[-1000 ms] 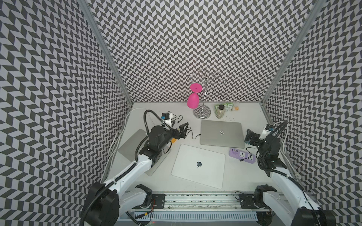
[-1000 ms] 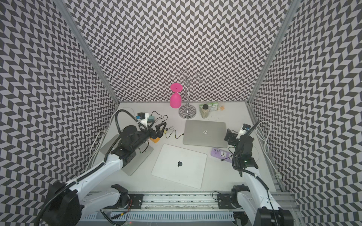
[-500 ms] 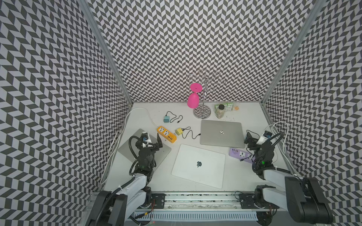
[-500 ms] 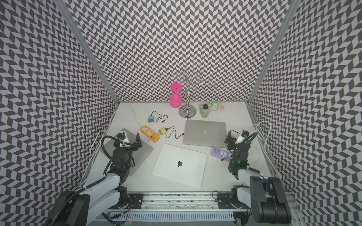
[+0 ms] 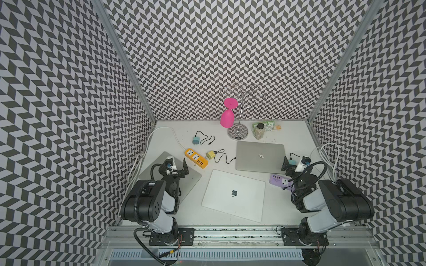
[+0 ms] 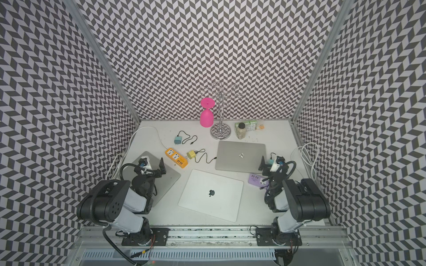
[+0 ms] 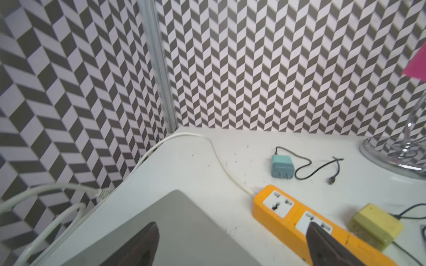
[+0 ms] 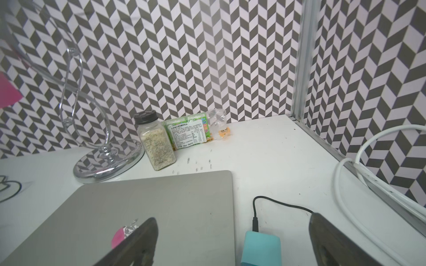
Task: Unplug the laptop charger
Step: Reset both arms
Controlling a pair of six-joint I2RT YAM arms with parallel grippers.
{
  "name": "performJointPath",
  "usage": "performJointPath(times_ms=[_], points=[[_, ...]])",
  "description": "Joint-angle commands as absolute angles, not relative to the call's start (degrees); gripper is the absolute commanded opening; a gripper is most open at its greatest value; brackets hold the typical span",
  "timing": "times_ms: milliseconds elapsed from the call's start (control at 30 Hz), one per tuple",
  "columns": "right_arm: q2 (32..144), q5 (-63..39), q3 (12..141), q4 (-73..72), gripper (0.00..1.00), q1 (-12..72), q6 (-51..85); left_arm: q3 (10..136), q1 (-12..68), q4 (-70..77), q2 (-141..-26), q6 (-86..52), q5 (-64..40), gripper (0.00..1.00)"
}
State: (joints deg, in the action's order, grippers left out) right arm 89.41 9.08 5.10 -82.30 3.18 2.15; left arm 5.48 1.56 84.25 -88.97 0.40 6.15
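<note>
A: Where is the yellow charger (image 5: 210, 154), quick?
B: Flat on the table (image 5: 276, 207), just beside the orange power strip (image 5: 196, 158), on the side toward the middle. In the left wrist view it lies next to the strip and is not seated in a socket.
A: Its lead?
B: The black cable (image 5: 233, 159) loops from the charger over to the left edge of the back laptop (image 5: 259, 155). The tip sits right at that edge. Plugged in or only touching, cannot tell.
A: And the left gripper (image 5: 178, 164)?
B: Fingers spread wide, nothing between them. It hangs over a corner of the left laptop (image 5: 193, 177), near the near end of the orange strip and apart from the charger.
A: The right gripper (image 8: 234, 217)?
B: Also spread wide and empty. One finger (image 8: 138, 244) is over the back laptop's right corner. A teal plug block (image 8: 261, 248) with its own black lead sits on the table between the fingers in the right wrist view, not pinched.
A: Other stuff?
B: A white laptop (image 5: 234, 194) lies closed at the middle front. A purple power strip (image 5: 280, 180) is by the right arm. A second teal plug (image 5: 195, 140) with a loose lead lies behind the orange strip. At the back, a pink glass (image 5: 227, 118) hangs upside down on a wire rack (image 5: 238, 133), with a spice jar (image 5: 259, 132) beside it.
</note>
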Motion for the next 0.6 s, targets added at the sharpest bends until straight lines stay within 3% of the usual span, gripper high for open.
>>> performJointPath(times_ms=[0,67,133,233,567], points=[[88.07,7.42,9.44,-80.95,0.99,3.77,-1.22,13.04,0.98,76.36,-90.18,0.69,2.21,0.99],[88.52,7.7,10.91,-78.64,0.99,3.75,-1.14,15.35,0.63,69.2,-88.19,-0.01,1.74,0.99],[89.67,8.64,11.57,-79.31,0.99,3.77,-0.68,13.72,0.53,75.41,-90.02,0.23,1.91,0.99],[89.65,9.23,12.21,-77.63,0.99,3.69,-0.2,15.27,0.7,70.03,-88.64,0.23,2.02,1.0],[89.99,9.41,12.15,-78.57,0.99,3.64,-0.09,15.14,0.53,71.43,-89.46,0.31,1.76,1.0]])
